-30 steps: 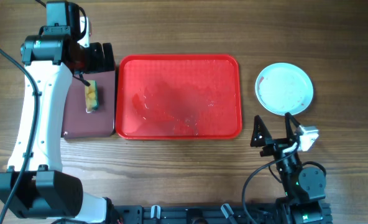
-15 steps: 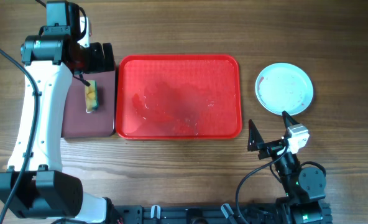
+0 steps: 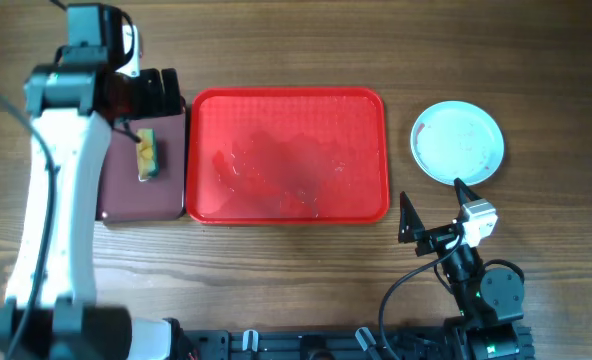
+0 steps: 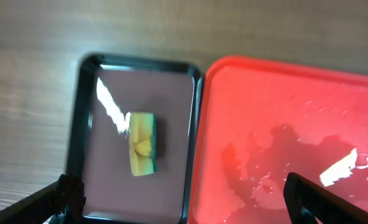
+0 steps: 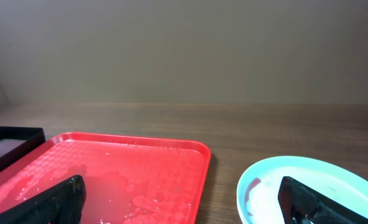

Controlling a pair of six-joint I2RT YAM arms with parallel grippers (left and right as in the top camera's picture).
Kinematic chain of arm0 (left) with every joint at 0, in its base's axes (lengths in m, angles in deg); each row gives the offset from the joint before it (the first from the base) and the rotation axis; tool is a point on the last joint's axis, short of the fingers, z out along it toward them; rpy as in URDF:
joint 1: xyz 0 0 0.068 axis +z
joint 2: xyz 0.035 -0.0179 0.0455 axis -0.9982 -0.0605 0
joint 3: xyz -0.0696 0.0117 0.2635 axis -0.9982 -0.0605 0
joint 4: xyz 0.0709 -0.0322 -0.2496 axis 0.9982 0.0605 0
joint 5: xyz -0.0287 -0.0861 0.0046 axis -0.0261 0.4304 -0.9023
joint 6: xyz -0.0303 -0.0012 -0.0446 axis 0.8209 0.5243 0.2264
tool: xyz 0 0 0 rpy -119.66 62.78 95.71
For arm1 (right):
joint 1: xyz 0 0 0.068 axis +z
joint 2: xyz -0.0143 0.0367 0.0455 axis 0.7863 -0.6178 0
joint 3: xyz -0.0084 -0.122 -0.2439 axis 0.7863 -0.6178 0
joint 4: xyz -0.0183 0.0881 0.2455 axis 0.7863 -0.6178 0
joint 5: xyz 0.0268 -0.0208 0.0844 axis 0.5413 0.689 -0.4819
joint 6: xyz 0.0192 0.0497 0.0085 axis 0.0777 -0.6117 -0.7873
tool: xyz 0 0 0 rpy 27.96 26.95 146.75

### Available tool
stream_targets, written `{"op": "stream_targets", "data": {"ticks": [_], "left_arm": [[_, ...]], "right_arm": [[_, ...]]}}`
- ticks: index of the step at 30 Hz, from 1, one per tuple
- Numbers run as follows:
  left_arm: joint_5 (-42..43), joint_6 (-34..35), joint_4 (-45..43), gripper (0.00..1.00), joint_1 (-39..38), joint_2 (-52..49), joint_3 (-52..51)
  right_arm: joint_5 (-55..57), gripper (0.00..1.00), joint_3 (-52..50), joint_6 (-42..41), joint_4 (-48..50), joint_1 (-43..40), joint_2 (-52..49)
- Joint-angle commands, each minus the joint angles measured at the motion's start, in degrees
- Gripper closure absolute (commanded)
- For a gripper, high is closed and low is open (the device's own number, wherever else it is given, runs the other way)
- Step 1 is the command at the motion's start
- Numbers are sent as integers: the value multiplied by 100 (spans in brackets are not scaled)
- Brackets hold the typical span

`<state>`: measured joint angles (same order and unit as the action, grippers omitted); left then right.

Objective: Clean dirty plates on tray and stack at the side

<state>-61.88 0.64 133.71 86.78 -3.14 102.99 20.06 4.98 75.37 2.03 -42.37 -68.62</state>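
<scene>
One plate [image 3: 457,142] shows. It is round and pale blue-green, with dark red smears near its rim. It sits on the table [image 3: 296,40], just to the right of the tray [image 3: 286,120], and the two do not touch. I cannot tell if more plates lie under it.

The tray is big and bright red and lies in the middle of the table. Its floor is wet, with small drops and a thin pink puddle.

The right gripper [image 3: 432,190] is near the front of the table. It is just in front of the plate and beside the tray's front right corner. Its two fingers are spread wide, with nothing between them. From its own camera it sits low, looking across the tray and the near edge of the plate.

The left gripper [image 4: 178,190] hangs above the small tray [image 3: 126,195]. Its fingers are far apart too, and it holds nothing.

The small tray is dark red with a black rim. It lies right against the left side of the big tray. A sponge [image 3: 148,157], yellow and green, rests inside it near the middle.
</scene>
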Motion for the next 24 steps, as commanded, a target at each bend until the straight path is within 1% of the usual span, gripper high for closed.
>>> {"op": "stream_targets", "data": {"ticks": [1, 3, 6, 7, 9, 12, 15, 18, 19, 20, 22, 24], "left_arm": [[-76, -66, -433, 0, -48, 1335, -90], [39, -66, -837, 0, -46, 1878, -420], [271, -66, -1628, 0, -46, 2618, -1224], [315, -66, -1974, 0, -46, 2914, -1633], [382, -66, -2859, 0, -46, 3611, -2756], [424, -17, -3939, 0, -46, 4612, -4363], [461, -22, -4763, 0, -35, 5630, -5810], [463, -22, -5348, 0, -35, 6610, -6983], [461, -24, -5622, 0, -35, 7134, -7558], [463, -24, -5796, 0, -35, 7447, -7886], [463, -24, -6041, 0, -35, 7965, -8384], [459, -28, -6109, 0, -35, 8247, -8631]], "right_arm": [[-92, 0, -15, 85, 13, 31, 87], [-92, 0, -15, 87, 13, 31, 87], [-92, 0, -15, 87, 13, 31, 87], [-92, 0, -15, 87, 13, 31, 87], [-92, 0, -15, 87, 13, 31, 87], [-92, 0, -15, 87, 13, 31, 87], [-92, 0, -15, 87, 13, 31, 87], [-92, 0, -15, 87, 13, 31, 87], [-92, 0, -15, 87, 11, 31, 87], [-92, 0, -15, 87, 13, 31, 87], [-92, 0, -15, 87, 13, 31, 87], [-92, 0, -15, 87, 13, 31, 87]]}}
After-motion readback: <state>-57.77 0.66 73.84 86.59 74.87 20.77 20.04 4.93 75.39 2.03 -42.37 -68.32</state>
